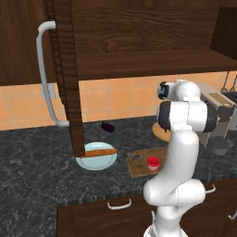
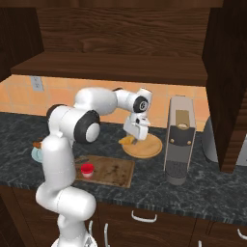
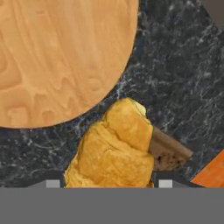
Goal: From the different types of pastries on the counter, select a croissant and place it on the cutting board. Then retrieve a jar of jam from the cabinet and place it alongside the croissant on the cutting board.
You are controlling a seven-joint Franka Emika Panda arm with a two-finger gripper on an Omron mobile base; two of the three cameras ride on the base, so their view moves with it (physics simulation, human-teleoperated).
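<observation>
One golden croissant point(image 3: 116, 148) is clamped in the pincer point(image 2: 133, 139), raised over the table point(image 2: 202, 190) beside one round wooden board point(image 2: 144, 146), long axis along the fingers. One cutting board point(image 2: 113, 171) is seen nearer.

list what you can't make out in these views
- Left base view: the hand and croissant are behind the robot's own forearm; the plate is partly covered by the open cabinet door.
- Hand view: the hand straddles the croissant, but the bottom edge cuts off the fingertips, so contact is unclear.
</observation>
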